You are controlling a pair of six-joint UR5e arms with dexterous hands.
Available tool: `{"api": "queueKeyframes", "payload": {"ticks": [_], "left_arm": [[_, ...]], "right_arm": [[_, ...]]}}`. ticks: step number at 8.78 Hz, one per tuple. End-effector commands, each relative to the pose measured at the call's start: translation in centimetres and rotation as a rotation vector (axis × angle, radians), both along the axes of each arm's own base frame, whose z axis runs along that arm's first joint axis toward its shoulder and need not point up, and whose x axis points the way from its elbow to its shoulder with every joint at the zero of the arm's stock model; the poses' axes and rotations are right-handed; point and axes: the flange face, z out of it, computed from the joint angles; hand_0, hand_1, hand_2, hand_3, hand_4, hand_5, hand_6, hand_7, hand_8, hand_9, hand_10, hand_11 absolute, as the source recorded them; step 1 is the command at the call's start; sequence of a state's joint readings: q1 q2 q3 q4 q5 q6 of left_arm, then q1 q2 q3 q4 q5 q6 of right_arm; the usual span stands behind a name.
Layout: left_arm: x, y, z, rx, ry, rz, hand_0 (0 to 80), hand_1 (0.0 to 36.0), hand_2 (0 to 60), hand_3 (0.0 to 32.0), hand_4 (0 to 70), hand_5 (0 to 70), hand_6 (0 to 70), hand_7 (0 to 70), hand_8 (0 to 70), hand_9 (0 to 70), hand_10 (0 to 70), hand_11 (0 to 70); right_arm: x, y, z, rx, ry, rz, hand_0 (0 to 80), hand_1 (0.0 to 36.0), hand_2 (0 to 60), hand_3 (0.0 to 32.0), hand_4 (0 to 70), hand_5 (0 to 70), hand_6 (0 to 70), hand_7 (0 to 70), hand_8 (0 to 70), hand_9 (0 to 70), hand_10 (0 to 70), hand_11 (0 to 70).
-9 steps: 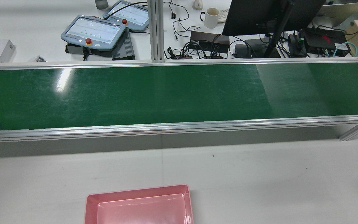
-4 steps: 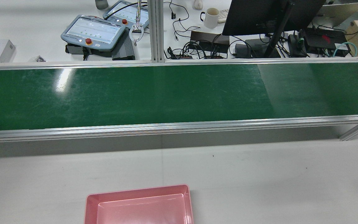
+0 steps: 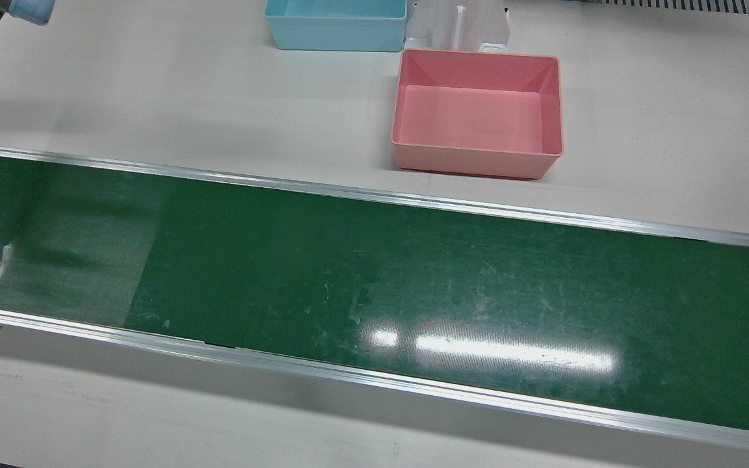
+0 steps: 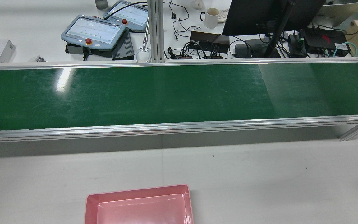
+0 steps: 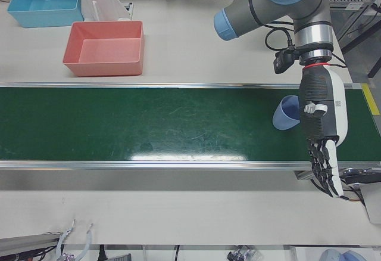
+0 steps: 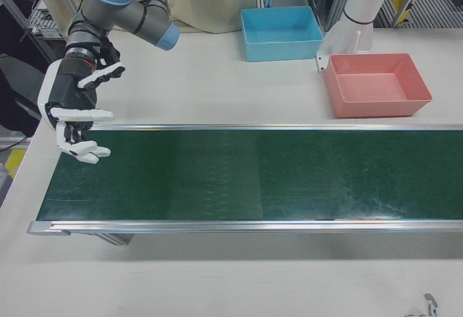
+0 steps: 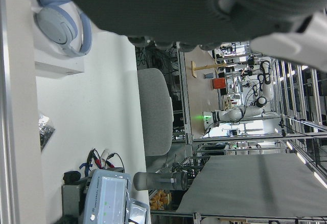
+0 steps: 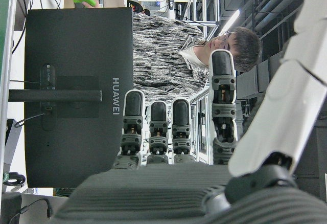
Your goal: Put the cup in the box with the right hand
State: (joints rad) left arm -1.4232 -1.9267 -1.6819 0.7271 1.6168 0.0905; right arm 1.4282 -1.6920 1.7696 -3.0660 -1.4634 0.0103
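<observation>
A long green conveyor belt (image 3: 374, 279) with aluminium rails crosses a pale counter (image 3: 153, 97), and beyond it in the rear view lies a desk with two teach pendants (image 4: 93, 31), a white mug (image 4: 211, 17), cables and a dark monitor (image 4: 259, 15). A pink box (image 3: 478, 159) sits on the counter just beside the belt's robot-side rail, with nothing in it; a light blue box (image 3: 335, 36) stands farther back near a white pedestal base (image 3: 459, 26).

In the left-front view a blue cup (image 5: 287, 113) stands upright on the belt at that view's right end, well apart from the pink box. The left robot hand (image 5: 321, 136) hangs over the belt right next to the cup, fingers stretched downward and holding nothing; whether it touches the cup cannot be told.

In the right-front view the right robot hand (image 6: 76, 118) hovers over the opposite end of the belt, fingers spread and empty. Its own camera faces the monitor's back and a seated person (image 8: 179, 45) in a patterned top.
</observation>
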Motion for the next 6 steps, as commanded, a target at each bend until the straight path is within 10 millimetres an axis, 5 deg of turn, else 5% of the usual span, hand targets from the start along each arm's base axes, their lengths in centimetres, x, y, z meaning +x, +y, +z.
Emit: {"api": "queueKeyframes", "payload": {"ticks": [1, 6], "left_arm": [[-0.02, 0.0, 0.03, -0.001, 0.0, 0.0, 0.0, 0.0, 0.0, 0.0, 0.0, 0.0, 0.0, 0.0, 0.0, 0.0, 0.0, 0.0], [-0.02, 0.01, -0.04, 0.001, 0.0, 0.0, 0.0, 0.0, 0.0, 0.0, 0.0, 0.0, 0.0, 0.0, 0.0, 0.0, 0.0, 0.0]], "right_arm": [[0.0, 0.02, 0.27, -0.004, 0.0, 0.0, 48.5, 10.4, 6.1, 0.0, 58.9, 4.9, 13.8, 49.5, 17.9, 29.4, 23.4, 34.0], [0.0, 0.03, 0.35, -0.006, 0.0, 0.0, 48.6, 10.6, 6.8, 0.0, 60.0, 5.0, 14.1, 50.4, 18.3, 30.0, 24.0, 34.8]]}}
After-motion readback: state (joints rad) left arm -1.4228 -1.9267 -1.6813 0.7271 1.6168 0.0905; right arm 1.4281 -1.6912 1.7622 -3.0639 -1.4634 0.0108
